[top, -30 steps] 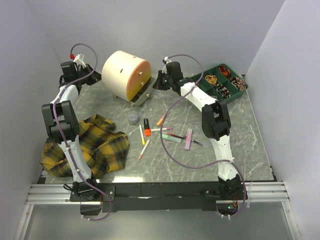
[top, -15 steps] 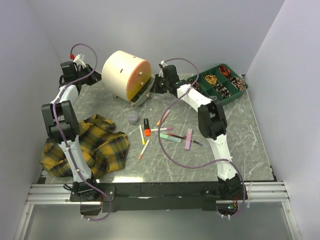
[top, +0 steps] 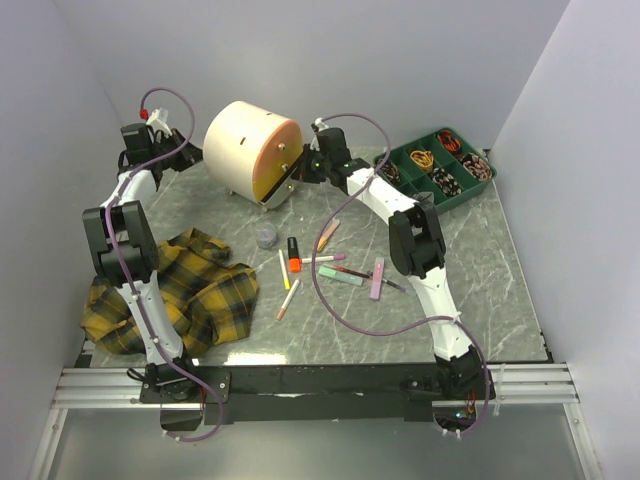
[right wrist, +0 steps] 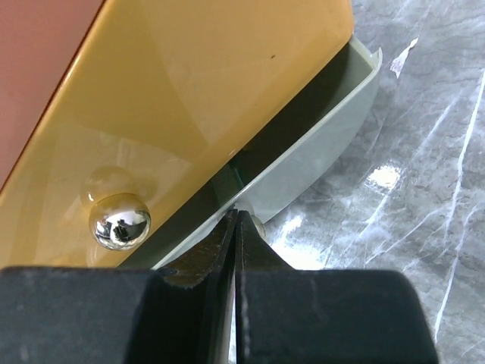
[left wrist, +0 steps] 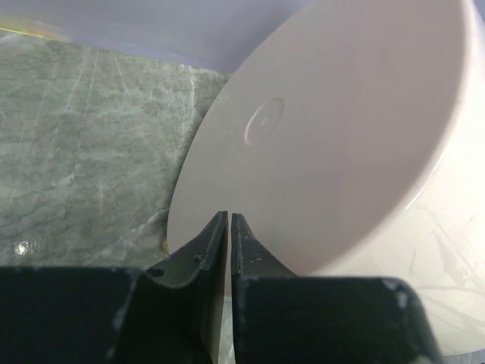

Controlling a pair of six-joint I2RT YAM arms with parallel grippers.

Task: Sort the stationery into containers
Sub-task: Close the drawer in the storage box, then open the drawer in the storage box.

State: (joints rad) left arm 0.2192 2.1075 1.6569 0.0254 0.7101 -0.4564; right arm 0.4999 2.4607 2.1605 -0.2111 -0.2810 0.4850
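The cream drum-shaped chest stands at the back left, its orange face turned right. Its pale lower drawer stands ajar. My right gripper is shut, and its tips rest against that drawer's rim, below the yellow front and its shiny knob. My left gripper is shut with nothing in it, its tips at the drum's cream back. Stationery lies loose mid-table: an orange highlighter, a clear pot, a pink highlighter and thin pens.
A green compartment tray with small items sits at the back right. A yellow-black plaid cloth lies crumpled at the front left, under the left arm. Grey walls close in at both sides and at the back.
My right gripper has moved left, up against the drawer's rim, and the drawer sticks out a little less. The left arm has not moved.
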